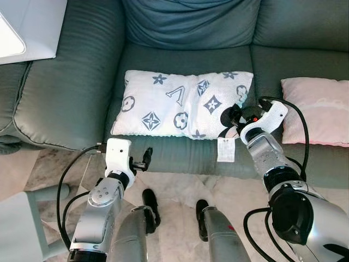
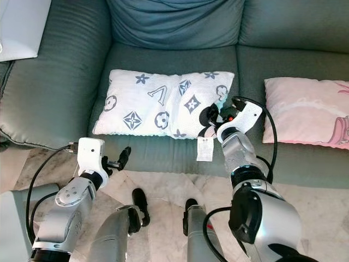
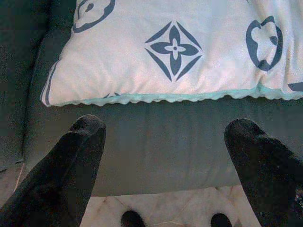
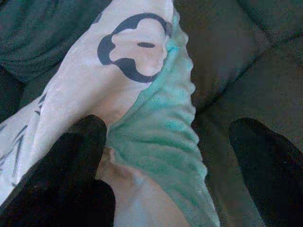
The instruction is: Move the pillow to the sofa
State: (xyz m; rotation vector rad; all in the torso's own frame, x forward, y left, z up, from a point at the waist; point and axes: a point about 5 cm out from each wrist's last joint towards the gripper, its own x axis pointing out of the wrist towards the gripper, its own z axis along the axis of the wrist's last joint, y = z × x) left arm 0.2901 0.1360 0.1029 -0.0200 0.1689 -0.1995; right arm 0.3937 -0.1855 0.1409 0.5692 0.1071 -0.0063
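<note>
Starting nearest the robot, its legs stand on the pale floor (image 1: 180,191) just before the sofa (image 1: 71,98). The left gripper (image 1: 146,158) hovers in front of the seat's front edge, its fingers (image 3: 71,156) spread apart with nothing between them, short of the pillow (image 1: 174,101). The right gripper (image 1: 232,117) is at the pillow's near right corner, fingers wide apart; one finger (image 4: 75,156) touches the white cloth beside the teal edging, but nothing is clamped. Farther in, the pillow lies flat on the left seat cushion, its white tag (image 1: 225,149) hanging over the front. A pink cushion (image 1: 316,109) lies on the seat to the right. By the look of it, the move is done; what seems left is drawing the arms clear.
</note>
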